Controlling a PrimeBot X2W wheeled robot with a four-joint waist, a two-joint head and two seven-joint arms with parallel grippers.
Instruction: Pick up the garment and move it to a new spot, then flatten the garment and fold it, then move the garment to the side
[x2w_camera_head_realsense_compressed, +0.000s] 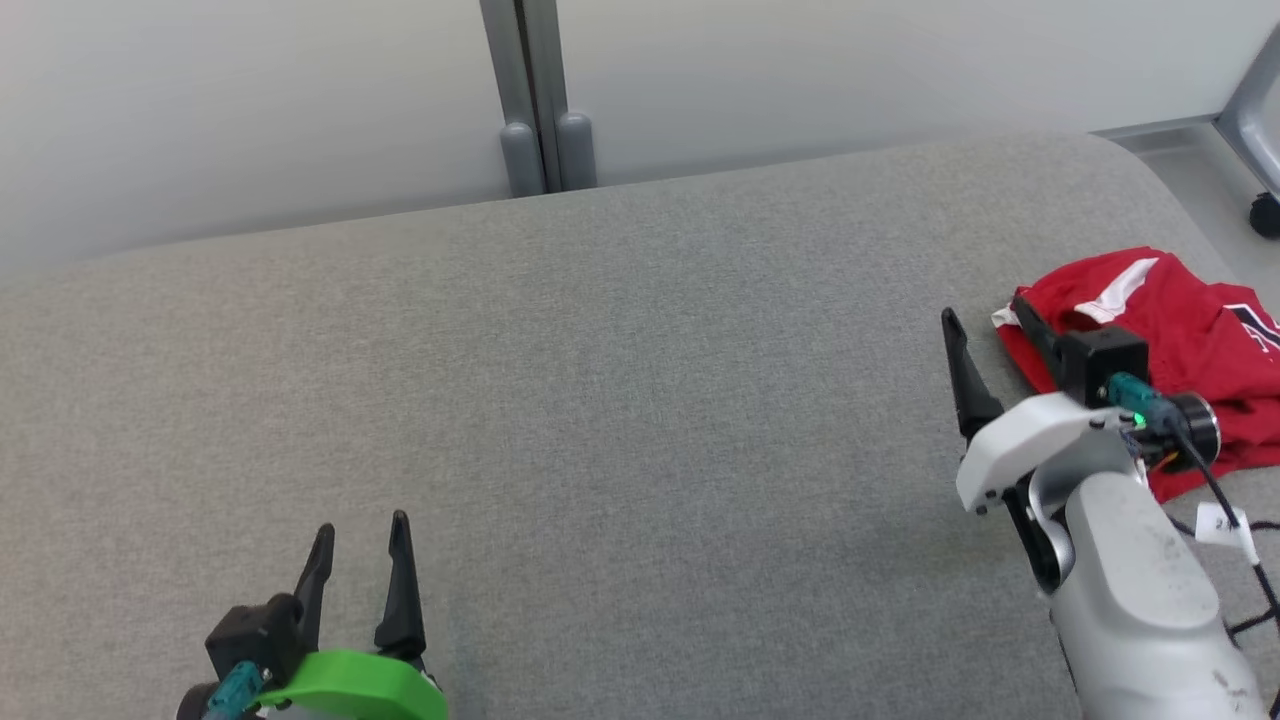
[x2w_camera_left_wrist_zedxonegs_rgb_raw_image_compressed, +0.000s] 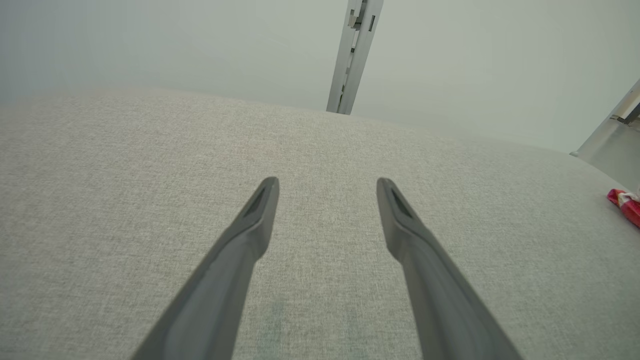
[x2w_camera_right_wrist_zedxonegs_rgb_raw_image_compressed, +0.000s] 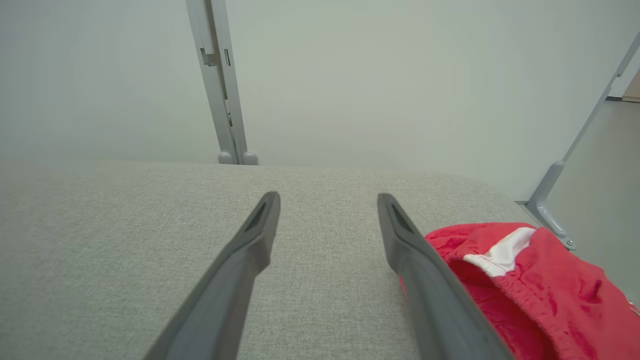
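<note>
Two grippers, both empty. Left gripper (x2w_camera_head_realsense_compressed: 362, 525) hangs low over the bare grey counter (x2w_camera_head_realsense_compressed: 600, 400), fingers spread wide. Right gripper (x2w_camera_head_realsense_compressed: 985, 310) is equally wide, one finger at the near edge of the red garment (x2w_camera_head_realsense_compressed: 1190, 300); contact can't be told. Garment sits compact at the counter's far right, white trim up. This fits either a bundle awaiting pickup or a folded piece set aside. Judgement: either way, keep that finger from snagging the cloth.

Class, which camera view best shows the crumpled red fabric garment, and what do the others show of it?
The head view: the crumpled red fabric garment lies heaped at the grey padded surface's right, most of it visible. The right wrist view crops the garment close; the left wrist view catches a red sliver.
</note>
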